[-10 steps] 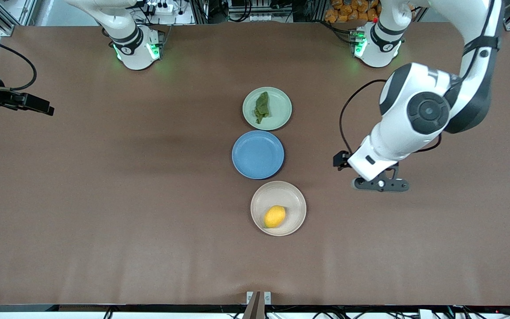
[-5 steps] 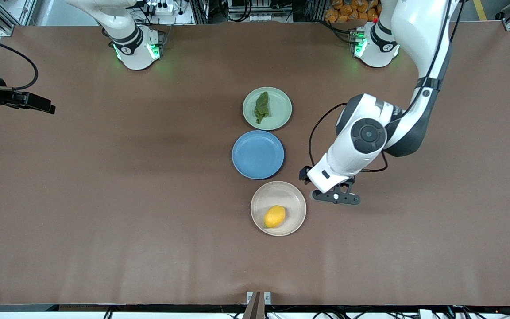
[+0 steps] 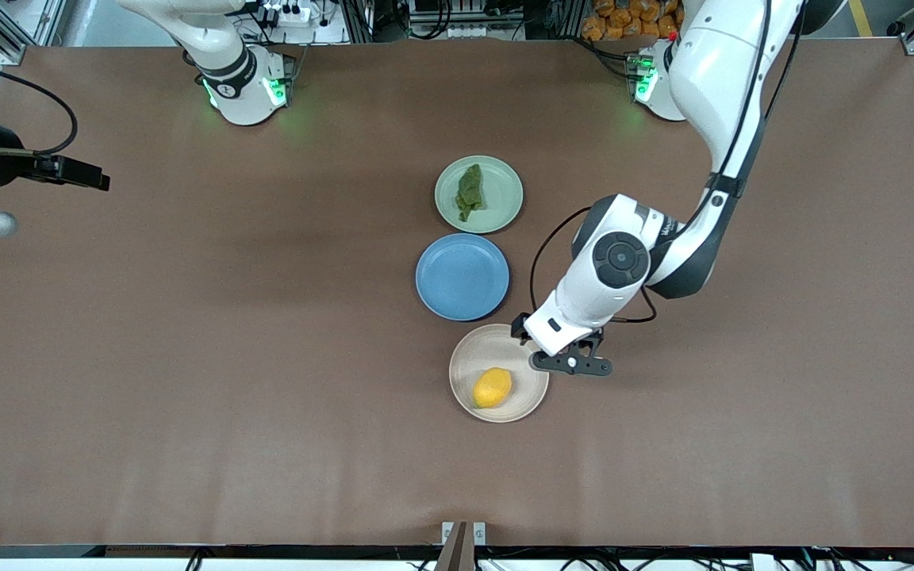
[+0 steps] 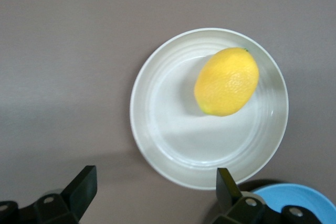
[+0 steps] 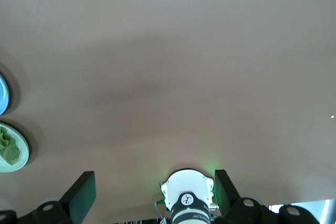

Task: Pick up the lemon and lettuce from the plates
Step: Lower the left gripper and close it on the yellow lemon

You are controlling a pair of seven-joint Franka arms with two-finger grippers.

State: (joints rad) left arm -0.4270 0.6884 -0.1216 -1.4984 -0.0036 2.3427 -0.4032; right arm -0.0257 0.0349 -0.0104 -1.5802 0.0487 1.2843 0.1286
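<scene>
Lemon (image 3: 493, 388), oval and dimpled, on beige plate (image 3: 469, 357); left pincer (image 3: 571, 363) spread.

Left end effector (image 3: 570, 363) has swung in from over bare table at the left arm's end and now hangs over the rim of the beige plate (image 3: 465, 357), fingers spread. Right end effector (image 3: 68, 170) has drifted slightly inward over the table (image 3: 187, 357).

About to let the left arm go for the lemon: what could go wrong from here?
The open left gripper hangs over the beige plate's rim, off the lemon; dropping now could strike the rim and tip it. The lemon is round and may roll when pinched. The blue plate lies close beside.
</scene>
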